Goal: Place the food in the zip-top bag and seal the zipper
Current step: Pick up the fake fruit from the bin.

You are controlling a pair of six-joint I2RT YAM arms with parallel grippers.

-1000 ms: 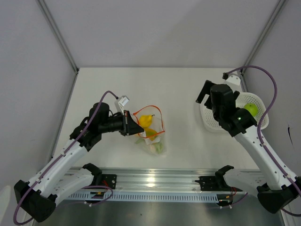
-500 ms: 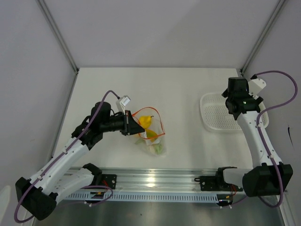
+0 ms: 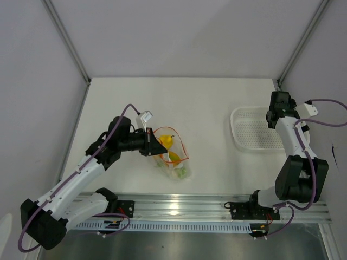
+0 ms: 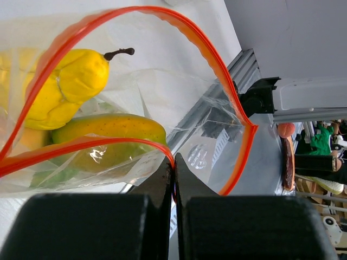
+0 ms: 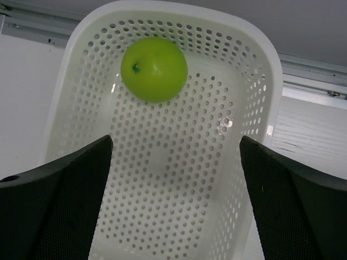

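Note:
The clear zip-top bag [image 3: 174, 162] lies left of the table's middle with its mouth open. My left gripper [image 3: 156, 146] is shut on the near side of the orange-red zipper [image 4: 217, 70], with the strip pinched between the fingertips [image 4: 165, 176]. Inside the bag are a yellow pear-shaped fruit [image 4: 68, 86], a yellow-green fruit [image 4: 116, 127] and something green and leafy [image 4: 51, 177]. A green apple [image 5: 154, 69] sits at the far end of the white mesh basket [image 5: 162, 179]. My right gripper [image 5: 173, 200] is open and empty well above the basket floor, short of the apple. The peach is not in view.
The white basket [image 3: 250, 132] stands at the right side of the table, with the right arm [image 3: 290, 135] bent over its right rim. The enclosure walls and a corner post [image 3: 303, 40] stand close behind it. A metal rail [image 3: 179, 208] runs along the near edge.
My right arm has swung from the basket's left side round to its far right and now points down into it. My left gripper has kept its hold on the bag and shifted slightly.

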